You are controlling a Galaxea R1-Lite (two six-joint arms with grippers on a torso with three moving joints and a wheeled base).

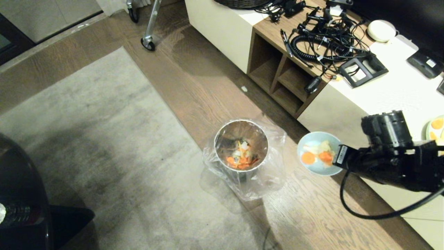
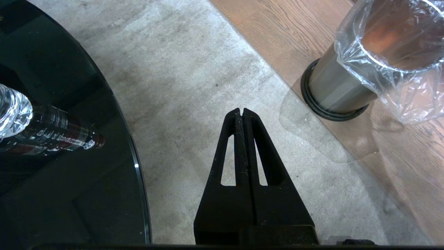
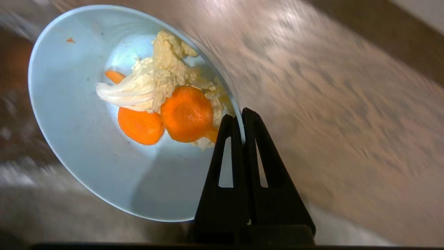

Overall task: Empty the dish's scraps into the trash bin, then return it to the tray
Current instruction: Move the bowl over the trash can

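R pincer (image 3: 241, 114) pinching rim of the small round pale blue-white dish (image 1: 317, 163), fingers pressed tight on the edge. Dish is held in the air above the wood floor (image 1: 208, 86), just beside the small shiny steel trash bin (image 1: 241, 144) w/ clear plastic bag liner, not over its mouth. Scraps (image 3: 166, 100) in the dish: orange round slices + pale yellow/white bits, bunched near the gripped side. Bin stands on the floor at the grey rug (image 1: 86, 139) edge; orange and pale bits lie in its bottom too. L pincer (image 2: 241, 113) pressed together, holding nothing, hanging over the rug near a dark round glass desk (image 2: 69, 194) w/ a clear plastic bottle (image 2: 31, 128) standing on it. White and wood cabinet (image 1: 381, 90) w/ tangled black cables (image 1: 322, 41) beyond the bin.
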